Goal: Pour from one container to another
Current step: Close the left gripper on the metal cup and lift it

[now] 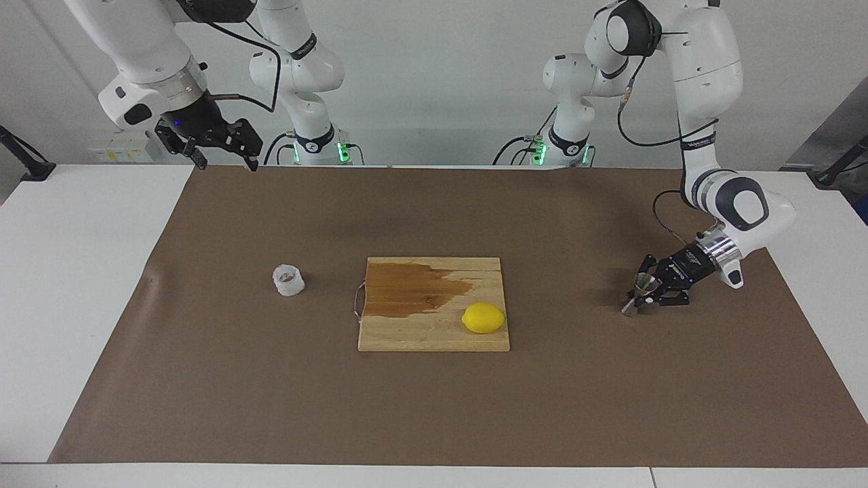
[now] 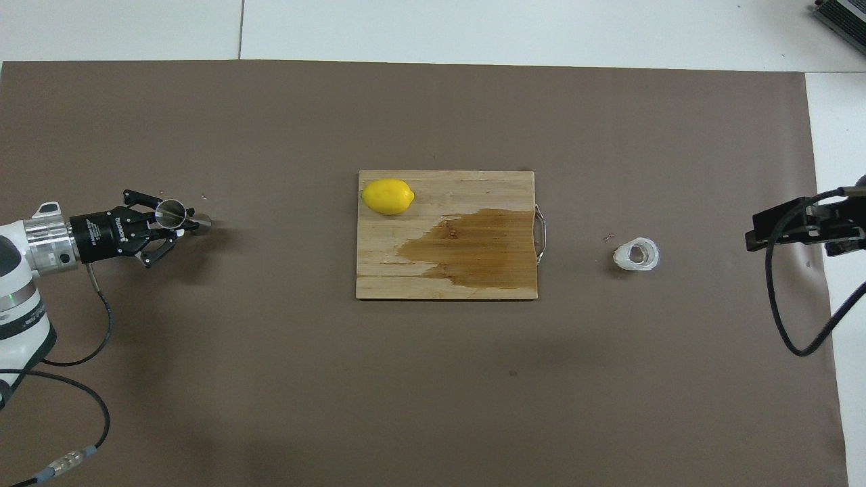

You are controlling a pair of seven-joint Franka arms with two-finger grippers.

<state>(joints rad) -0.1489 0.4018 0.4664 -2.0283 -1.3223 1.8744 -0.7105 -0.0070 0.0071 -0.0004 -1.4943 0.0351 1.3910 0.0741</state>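
The steel hourglass jigger [image 1: 636, 295] [image 2: 170, 212] stands on the brown mat at the left arm's end of the table. My left gripper [image 1: 645, 297] [image 2: 181, 224] reaches in low from the side and is shut on the jigger at its narrow waist. The small white crinkled cup [image 1: 288, 280] [image 2: 636, 254] sits alone on the mat toward the right arm's end, beside the board's handle. My right gripper [image 1: 227, 163] hangs open and high over the mat's edge by its base, holding nothing.
A wooden cutting board [image 1: 420, 329] [image 2: 433, 281] with a dark wet stain lies at the table's middle. A yellow lemon [image 1: 483, 318] [image 2: 387, 196] rests on the board's corner toward the left arm. Brown mat [image 1: 434, 407] covers most of the white table.
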